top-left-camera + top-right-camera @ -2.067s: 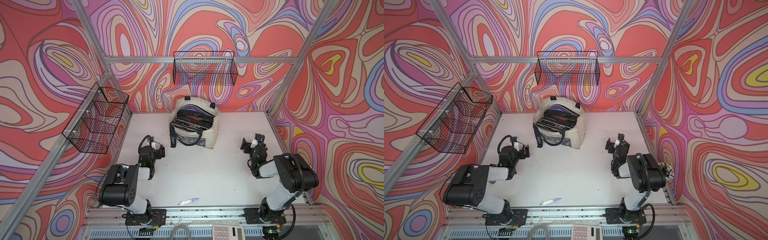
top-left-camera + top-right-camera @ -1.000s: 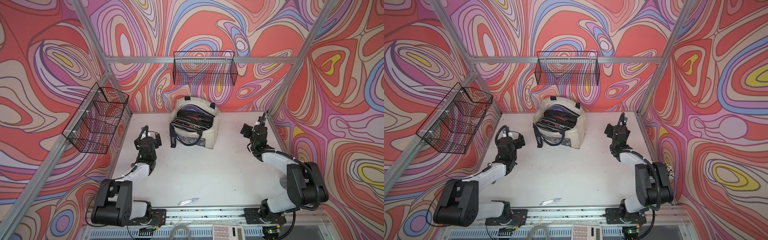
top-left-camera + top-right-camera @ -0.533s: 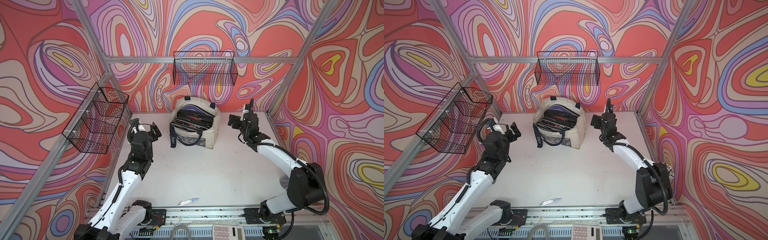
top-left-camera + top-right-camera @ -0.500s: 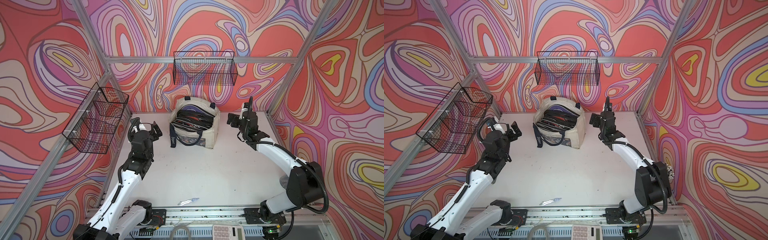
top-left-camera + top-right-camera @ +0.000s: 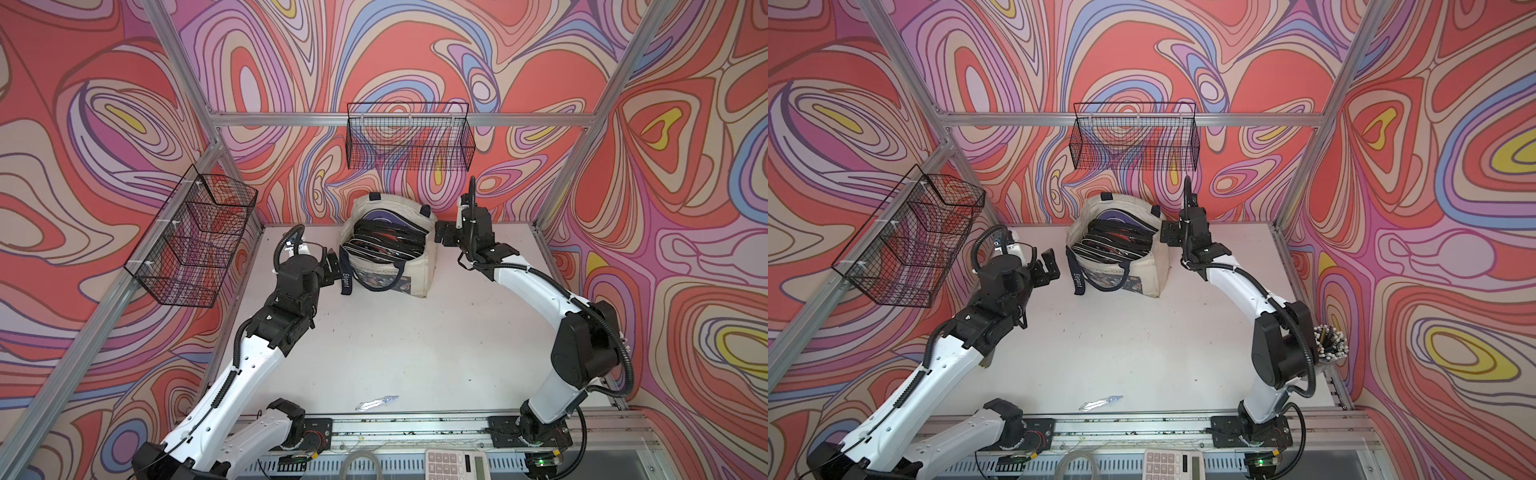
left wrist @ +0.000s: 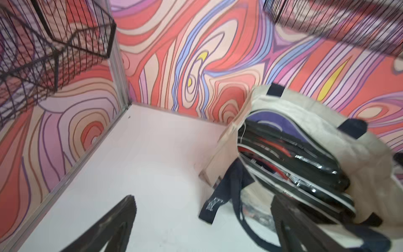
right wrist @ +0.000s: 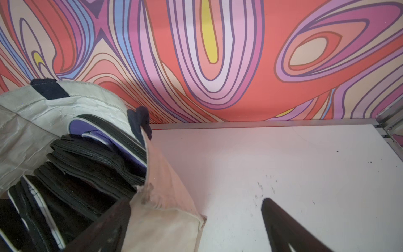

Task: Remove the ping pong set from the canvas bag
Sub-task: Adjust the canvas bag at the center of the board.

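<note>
The cream canvas bag stands open at the back of the table. The ping pong set, black and purple zipped cases, fills its mouth. A navy strap hangs down its front left. My left gripper is open just left of the bag, with the strap end in view between its fingers. My right gripper is open at the bag's right rim. One finger is over the cases, the other over bare table.
A black wire basket hangs on the back wall above the bag, and another on the left wall close to my left arm. A small silvery scrap lies on the white table near its front edge. A calculator sits below it.
Both arms have lifted from low over the table's sides and reached back to the bag, the left to its left side, the right to its right rim. Both grippers stayed open.
</note>
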### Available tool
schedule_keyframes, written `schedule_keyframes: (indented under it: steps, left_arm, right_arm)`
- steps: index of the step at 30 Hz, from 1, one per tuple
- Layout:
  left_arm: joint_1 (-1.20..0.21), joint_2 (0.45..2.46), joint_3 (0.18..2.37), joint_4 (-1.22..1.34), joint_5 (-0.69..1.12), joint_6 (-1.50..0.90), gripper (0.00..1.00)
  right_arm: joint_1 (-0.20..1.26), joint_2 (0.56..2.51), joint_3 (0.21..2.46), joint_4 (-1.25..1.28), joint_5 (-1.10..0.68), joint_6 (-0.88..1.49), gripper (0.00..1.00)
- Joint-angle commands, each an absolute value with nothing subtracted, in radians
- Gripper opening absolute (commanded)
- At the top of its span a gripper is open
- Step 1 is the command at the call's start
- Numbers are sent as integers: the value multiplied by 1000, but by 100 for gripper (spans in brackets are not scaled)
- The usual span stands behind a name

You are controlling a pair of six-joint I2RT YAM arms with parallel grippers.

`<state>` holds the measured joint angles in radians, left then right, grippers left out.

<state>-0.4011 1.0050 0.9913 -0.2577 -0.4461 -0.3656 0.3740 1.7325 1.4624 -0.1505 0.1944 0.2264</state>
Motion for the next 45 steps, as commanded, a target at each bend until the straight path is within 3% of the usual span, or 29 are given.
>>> schedule_keyframes:
  steps: [1,13,23,29,32,34,35,37,38,39,45]
  left_arm:
    - [-400,1076,1111,-373,-477,-404,100]
    - [-408,1264,1216,-569,-354,-674,100]
    - [-408,1300,1183,-464,-318,-791,100]
    - [-408,1369,1218,-438,-302,-840,100]
    - [-408,1410,1224,-430,-294,-853,100]
    - [-408,1433,1224,-422,-288,-859,93]
    - [-408,1443,1224,-417,-284,-860,82]
    - [-408,1457,1220,-407,-287,-861,32]
    - [-408,1464,1219,-407,-293,-863,8]
    - [-408,1470,1220,-406,-302,-863,0]
    - [-395,1472,1219,-402,-342,-856,0]
  right_arm:
    - [379,1778,1544,-198,186,198,98]
    - [379,2059,1895,-348,158,224,97]
    - [378,2106,1955,-383,178,225,91]
    - [378,2117,1965,-398,191,227,78]
    - [379,2121,1972,-415,190,228,65]
    - [378,2112,1966,-423,191,225,45]
    - [378,2102,1951,-421,193,225,31]
    - [378,2077,1913,-409,198,230,3]
    - [379,2060,1890,-403,197,231,0]
    - [379,2042,1867,-397,195,234,0]
    - [391,1917,1711,-373,163,253,0]
